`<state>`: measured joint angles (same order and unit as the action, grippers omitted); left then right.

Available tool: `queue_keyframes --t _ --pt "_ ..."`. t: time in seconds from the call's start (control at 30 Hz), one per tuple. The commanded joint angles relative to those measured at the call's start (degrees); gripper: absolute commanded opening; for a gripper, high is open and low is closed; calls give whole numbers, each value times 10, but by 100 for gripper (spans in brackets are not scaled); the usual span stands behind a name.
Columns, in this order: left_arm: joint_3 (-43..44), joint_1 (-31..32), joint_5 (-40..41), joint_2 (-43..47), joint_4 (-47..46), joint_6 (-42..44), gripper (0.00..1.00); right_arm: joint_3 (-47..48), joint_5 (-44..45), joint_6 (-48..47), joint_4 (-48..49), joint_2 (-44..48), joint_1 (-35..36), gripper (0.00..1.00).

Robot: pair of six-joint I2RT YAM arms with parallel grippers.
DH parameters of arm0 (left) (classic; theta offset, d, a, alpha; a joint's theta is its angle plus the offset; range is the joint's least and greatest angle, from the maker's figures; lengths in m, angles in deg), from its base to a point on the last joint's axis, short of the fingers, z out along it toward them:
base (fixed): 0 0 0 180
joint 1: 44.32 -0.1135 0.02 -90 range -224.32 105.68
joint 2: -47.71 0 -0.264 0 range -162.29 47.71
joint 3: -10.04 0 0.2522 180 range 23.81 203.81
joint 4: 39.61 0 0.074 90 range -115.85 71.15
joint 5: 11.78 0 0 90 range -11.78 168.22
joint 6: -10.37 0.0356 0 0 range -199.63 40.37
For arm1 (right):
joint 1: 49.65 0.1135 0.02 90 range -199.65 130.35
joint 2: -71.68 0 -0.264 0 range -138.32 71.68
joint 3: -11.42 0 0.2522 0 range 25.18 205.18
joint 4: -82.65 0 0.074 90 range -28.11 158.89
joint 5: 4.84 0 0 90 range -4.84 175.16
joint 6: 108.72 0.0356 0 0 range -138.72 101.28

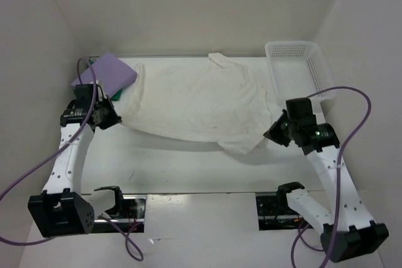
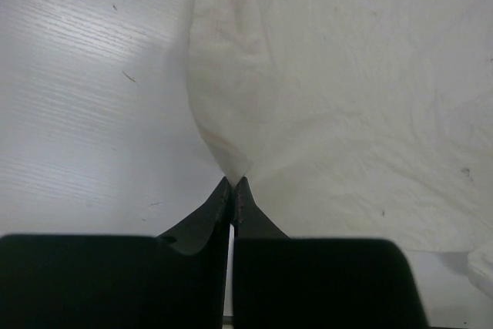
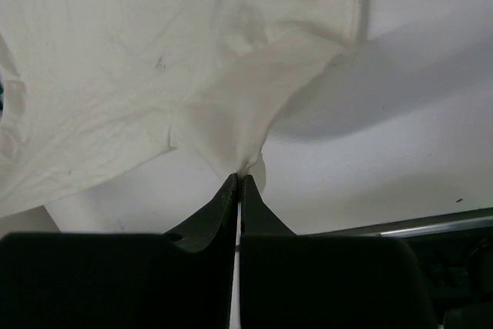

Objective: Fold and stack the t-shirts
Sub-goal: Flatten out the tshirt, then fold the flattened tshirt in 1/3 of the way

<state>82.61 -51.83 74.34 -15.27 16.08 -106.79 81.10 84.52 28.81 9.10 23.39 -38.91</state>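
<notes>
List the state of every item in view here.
cream-white t-shirt: unfolded, spread out, pinched at both sides.
lavender t-shirt: folded, far left.
green t-shirt: mostly hidden under the lavender one.
basket: upright, empty.
left gripper: shut on cream-white t-shirt.
right gripper: shut on cream-white t-shirt.

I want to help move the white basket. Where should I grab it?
Probably take the basket by the top rim of a long side, coming straight down. Its thin upright wall suits a pinch, and its top is open.
</notes>
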Motion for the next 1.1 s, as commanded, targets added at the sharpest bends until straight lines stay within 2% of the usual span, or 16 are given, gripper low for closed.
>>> queue_keyframes --t 0.0,0.17,0.3,0.43,0.73,0.87,1.07 --pt "32 1 24 -36 -20 8 0 33 19 -9 72 -79 4 0" --pt "65 1 2 -137 -97 -13 0 102 40 -39 177 -214 -7 0" --pt "113 1 7 -214 -128 -24 0 178 81 -54 215 -315 -13 0" --pt "142 1 12 -275 -155 -29 0 239 98 -67 242 -431 -19 0" --pt "214 12 37 -383 -179 -34 0 429 96 -80 264 -606 -43 0" --pt "221 12 43 -415 -192 -34 4 503 96 -80 264 -672 -43 0" --pt "234 12 56 -443 -217 -40 22 549 96 -80 269 -735 -43 0"
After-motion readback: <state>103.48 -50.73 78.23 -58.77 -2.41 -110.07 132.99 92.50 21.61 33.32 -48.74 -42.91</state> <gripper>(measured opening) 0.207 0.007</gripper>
